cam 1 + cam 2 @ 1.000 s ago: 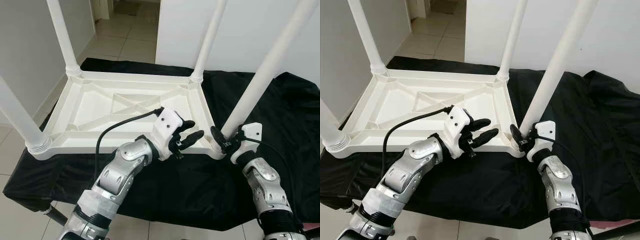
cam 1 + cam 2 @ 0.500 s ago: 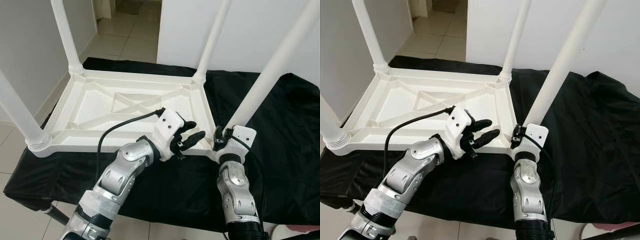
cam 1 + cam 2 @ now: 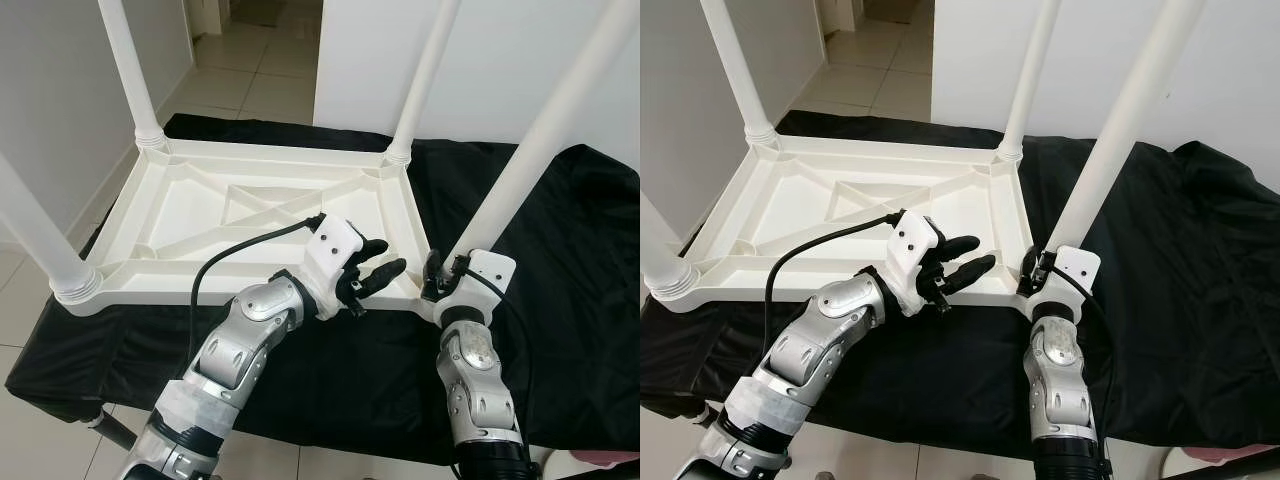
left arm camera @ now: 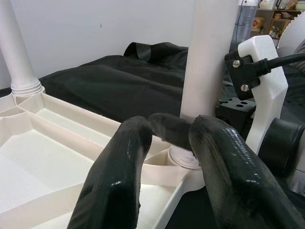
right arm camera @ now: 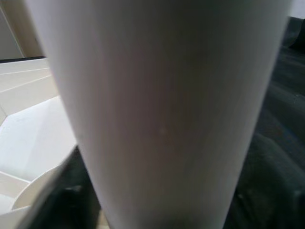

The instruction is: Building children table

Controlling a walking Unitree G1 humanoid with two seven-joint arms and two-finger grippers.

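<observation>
A white plastic children's table (image 3: 180, 215) lies upside down on a black cloth, its legs pointing up. My right gripper (image 3: 432, 280) is at the base of the near-right leg (image 3: 530, 160) and shut on it. In the right wrist view that leg (image 5: 162, 109) stands very close, with dark fingers on both sides. My left gripper (image 3: 378, 262) hovers open just above the table's near-right corner, a short way left of that leg. Between its black fingers (image 4: 119, 167) I see the leg's base collar (image 4: 183, 155) and a finger of my right gripper.
Three more legs stand upright: far left (image 3: 125, 70), far right (image 3: 425, 75) and near left (image 3: 35, 235). The black cloth (image 3: 580, 250) covers the work surface and hangs over its front edge. A tiled floor (image 3: 250, 80) and white walls lie beyond.
My right forearm has swung in from the right to stand under the leg's base, with the wrist turned and the fingers closed on the leg. The left gripper has barely moved.
</observation>
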